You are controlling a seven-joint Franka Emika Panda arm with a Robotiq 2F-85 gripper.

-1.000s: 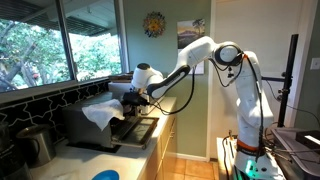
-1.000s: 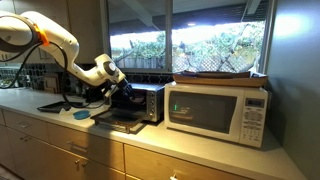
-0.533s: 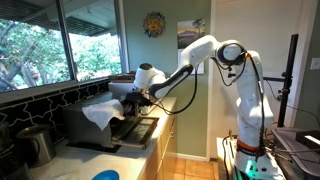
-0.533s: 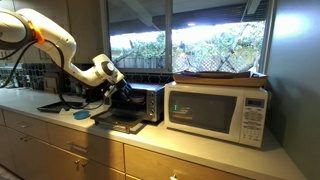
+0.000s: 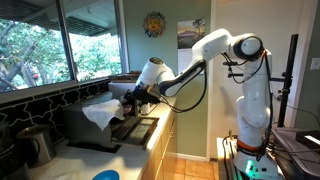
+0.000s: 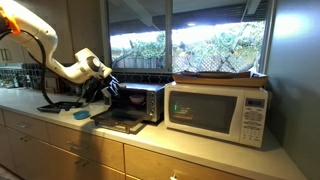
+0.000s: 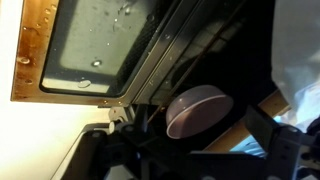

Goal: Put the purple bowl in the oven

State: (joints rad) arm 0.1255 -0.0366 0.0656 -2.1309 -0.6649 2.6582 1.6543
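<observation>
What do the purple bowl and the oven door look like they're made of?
The purple bowl looks like plastic: smooth, evenly coloured, with a soft sheen on its rim. The oven door seems to be a glass pane in a dark, probably metal frame: its panel shows bright reflections and specks.

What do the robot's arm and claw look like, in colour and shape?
The arm is white, with smooth, rounded segments and dark bands at the joints. A black cable hangs loosely beside it. The claw is black and blocky.
</observation>
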